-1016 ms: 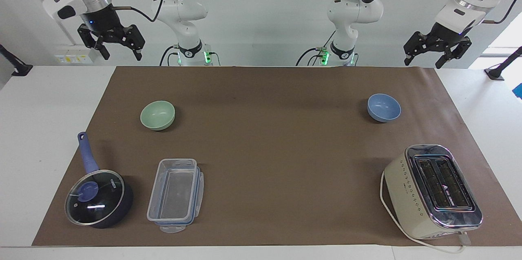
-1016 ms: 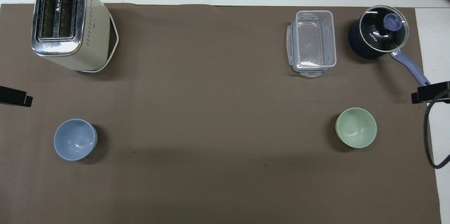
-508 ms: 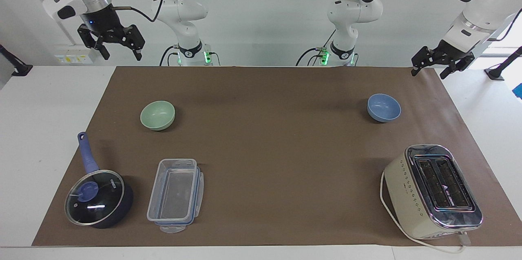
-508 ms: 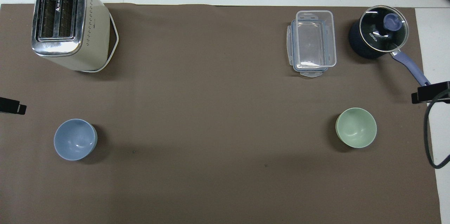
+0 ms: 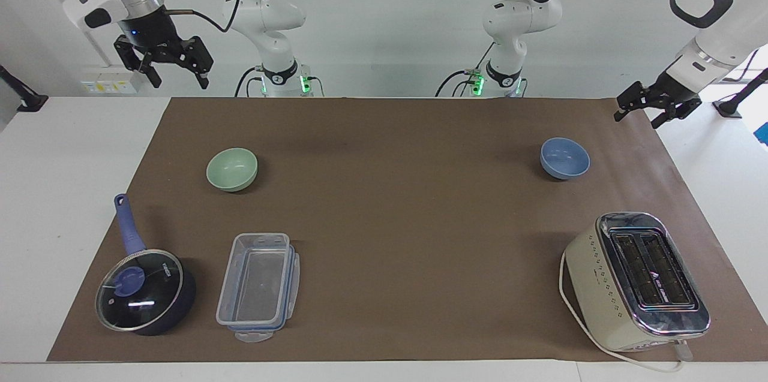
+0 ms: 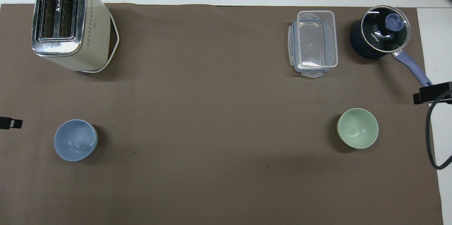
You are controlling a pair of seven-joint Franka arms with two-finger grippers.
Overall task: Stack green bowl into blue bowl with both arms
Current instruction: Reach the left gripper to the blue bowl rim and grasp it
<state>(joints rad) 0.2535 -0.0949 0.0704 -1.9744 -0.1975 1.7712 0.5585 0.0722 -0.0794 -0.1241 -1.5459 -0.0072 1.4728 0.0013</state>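
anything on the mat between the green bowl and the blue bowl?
Nothing visible. The green bowl and the blue bowl sit at about the same distance from the robots, with only bare mat between them. The container, saucepan and toaster all lie farther from the robots, off that line.

The mint green bowl (image 5: 231, 169) sits upright, empty, toward the right arm's end; the periwinkle blue bowl (image 5: 564, 158) likewise toward the left arm's end.

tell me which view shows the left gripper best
The facing view. There the left gripper shows whole, open and empty, raised over the mat's corner at the left arm's end, well clear of the blue bowl. The overhead view catches only a dark tip at its edge.
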